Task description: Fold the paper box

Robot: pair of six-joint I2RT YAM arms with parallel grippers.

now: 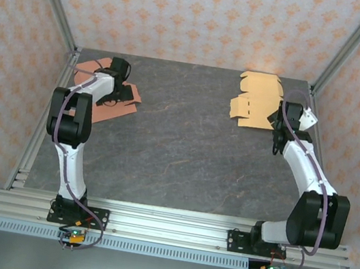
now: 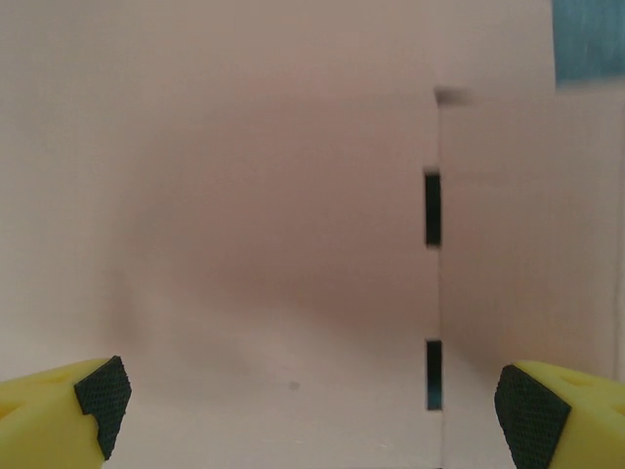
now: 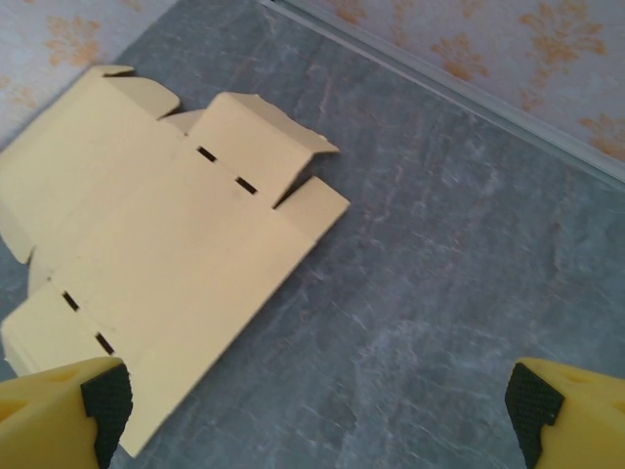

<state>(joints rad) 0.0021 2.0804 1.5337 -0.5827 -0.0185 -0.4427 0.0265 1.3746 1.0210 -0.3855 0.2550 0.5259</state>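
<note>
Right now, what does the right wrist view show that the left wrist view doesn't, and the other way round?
Right wrist, of the two: a yellow blank lying unfolded on the grey table, with the patterned wall beyond.
Left wrist, of the two: a pink blank seen very close and blurred, plus a blue patch at the top right corner.
Shared: each view has its own gripper wide open and holding nothing, the right gripper and the left gripper, and dark slots cut along a crease in the blank.
</note>
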